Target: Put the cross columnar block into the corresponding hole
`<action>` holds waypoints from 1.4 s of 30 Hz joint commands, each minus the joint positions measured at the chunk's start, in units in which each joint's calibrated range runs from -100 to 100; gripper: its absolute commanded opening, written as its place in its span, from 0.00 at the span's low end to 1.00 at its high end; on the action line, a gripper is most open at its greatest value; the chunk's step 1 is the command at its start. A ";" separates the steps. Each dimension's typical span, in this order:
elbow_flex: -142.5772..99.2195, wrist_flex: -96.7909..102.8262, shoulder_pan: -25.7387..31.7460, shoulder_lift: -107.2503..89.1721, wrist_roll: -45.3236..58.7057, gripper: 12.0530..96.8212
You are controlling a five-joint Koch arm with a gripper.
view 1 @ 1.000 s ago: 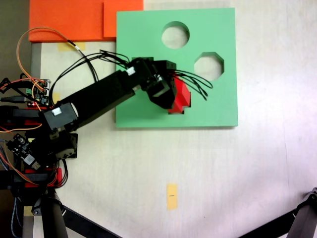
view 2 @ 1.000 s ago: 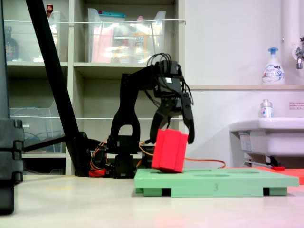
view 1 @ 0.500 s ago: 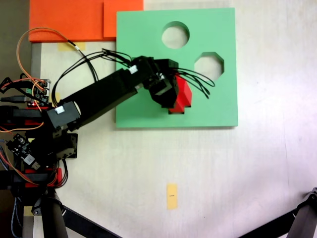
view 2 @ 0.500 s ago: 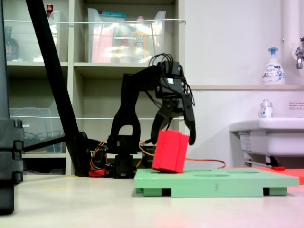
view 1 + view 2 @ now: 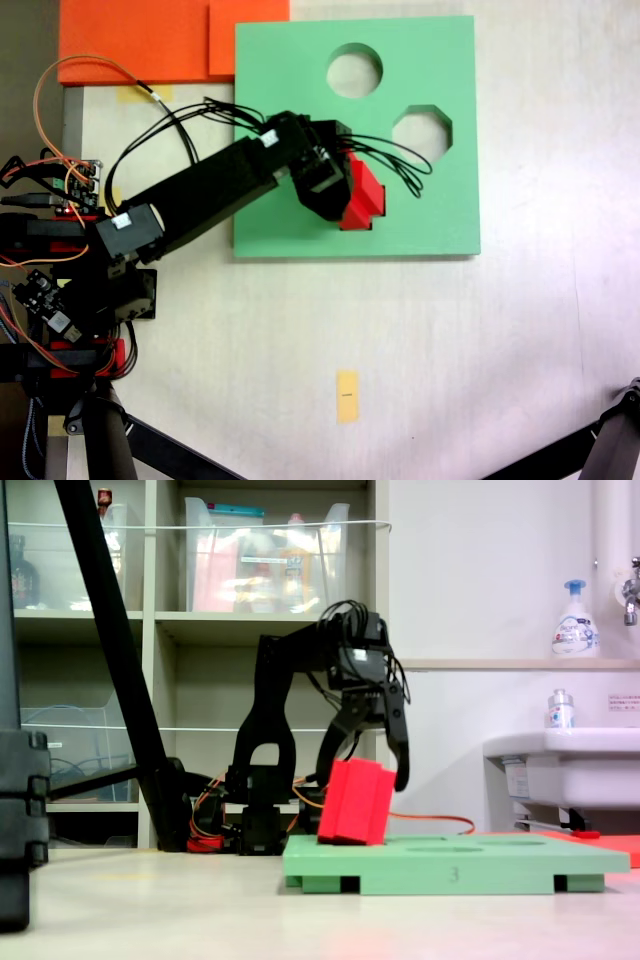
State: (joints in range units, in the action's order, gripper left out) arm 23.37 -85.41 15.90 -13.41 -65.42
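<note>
And the cross columnar block (image 5: 355, 801) is lower than it was a second ago: in the side-on fixed view its bottom edge now sits at the top face of the green foam board (image 5: 470, 859), where before it stood a little higher and leaned more. It is still tilted, its top tipping right, so I judge it has started into the corresponding hole (image 5: 368, 224) but has not dropped flush. From above, the red block (image 5: 362, 198) shows at the lower middle of the board (image 5: 290, 80), just right of the arm's black head, and it has slid slightly left compared with the earlier frame; the plus-shaped cutout is almost wholly covered by it. The gripper (image 5: 365, 774) hangs over the block with its two jaws spread either side of the block's top, apart rather than pinching, one tip down the right face, the other behind the left edge. The round cutout (image 5: 354, 70) and the octagonal cutout (image 5: 421, 133) lie farther up the board, both open. What's left, I'd say, is squaring the block upright so the arms of the cross line up and it can sink.
</note>
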 commanded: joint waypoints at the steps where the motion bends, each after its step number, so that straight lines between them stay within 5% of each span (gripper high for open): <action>1: 2.95 -1.20 0.20 -3.91 -0.20 0.36; 37: 2.65 -0.43 -1.22 7.26 5.52 0.37; 42: 0.76 -2.45 -2.30 7.40 5.57 0.47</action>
State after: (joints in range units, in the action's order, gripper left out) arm 24.35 -85.32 14.63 -5.88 -61.12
